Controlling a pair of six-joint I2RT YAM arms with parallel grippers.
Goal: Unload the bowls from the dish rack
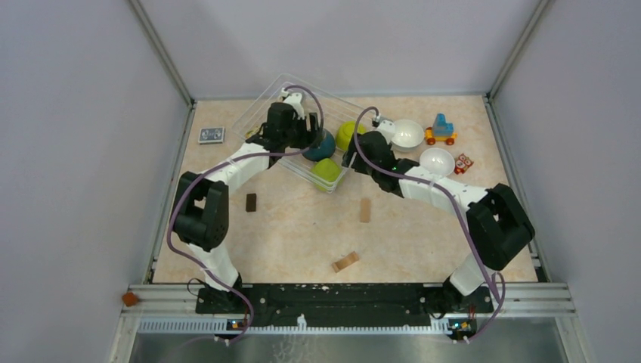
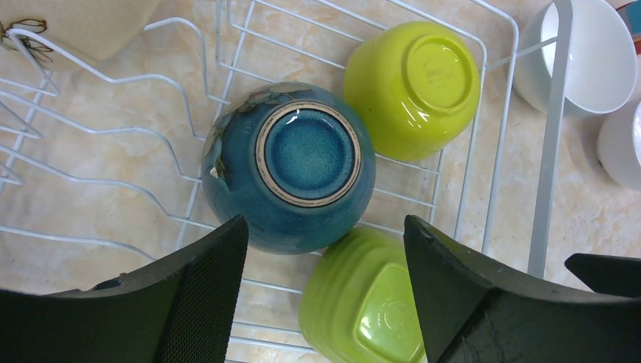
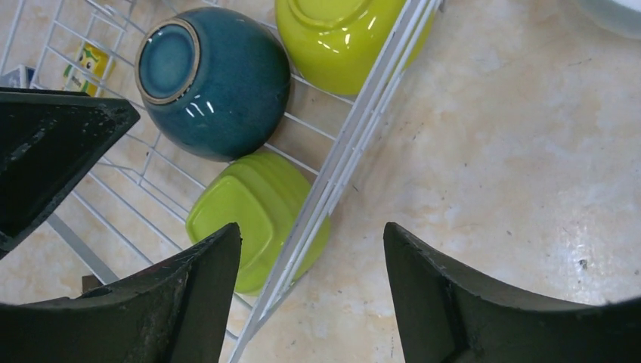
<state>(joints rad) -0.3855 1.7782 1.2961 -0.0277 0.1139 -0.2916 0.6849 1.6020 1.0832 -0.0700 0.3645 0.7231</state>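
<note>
The wire dish rack (image 1: 281,92) stands at the back middle. Upside down in its right end are a dark teal bowl (image 1: 321,147) and two lime green bowls (image 1: 347,134) (image 1: 327,172). Two white bowls (image 1: 407,134) (image 1: 437,161) stand upright on the table to its right. My left gripper (image 2: 325,227) is open and empty above the teal bowl (image 2: 302,170), with lime bowls (image 2: 412,83) (image 2: 363,302) beside it. A beige bowl (image 2: 83,26) shows at the rack's far end. My right gripper (image 3: 312,231) is open and empty, over the rack's rim (image 3: 355,144) next to the near lime bowl (image 3: 242,215).
A card box (image 1: 212,135) lies left of the rack. A toy truck (image 1: 441,130) and a small red toy (image 1: 462,163) sit by the white bowls. A dark block (image 1: 251,202) and two wooden blocks (image 1: 365,210) (image 1: 345,262) lie nearer the front.
</note>
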